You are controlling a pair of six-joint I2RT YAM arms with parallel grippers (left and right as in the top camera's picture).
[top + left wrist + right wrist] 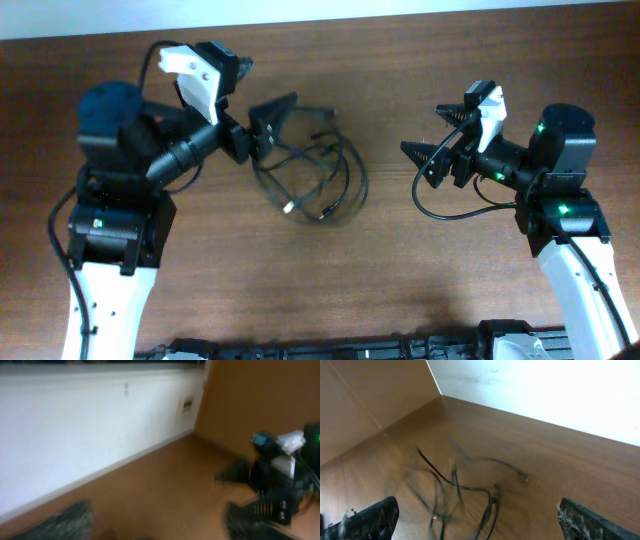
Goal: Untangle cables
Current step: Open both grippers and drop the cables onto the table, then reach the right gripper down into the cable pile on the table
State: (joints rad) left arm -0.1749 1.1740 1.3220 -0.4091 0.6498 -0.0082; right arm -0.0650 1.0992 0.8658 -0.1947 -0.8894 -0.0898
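The cables (pixel 312 178) are thin black cords with small plug ends, moving in a loose tangle over the wooden table between my two arms. My left gripper (pixel 268 123) is open at the tangle's upper left edge, with nothing seen between its fingers. Its own view is blurred and shows no cable, with its fingers (pixel 155 530) low in the frame. My right gripper (pixel 437 135) is open and empty, well to the right of the tangle. In the right wrist view the cables (pixel 465 491) are ahead of the open fingers (pixel 477 505), partly blurred.
The wooden table (pixel 330 280) ends at a white wall (pixel 545 390) along its far edge. The thicker black wire of the right arm (pixel 450 212) hangs in a loop below its gripper. The right arm (pixel 280 485) shows in the left wrist view.
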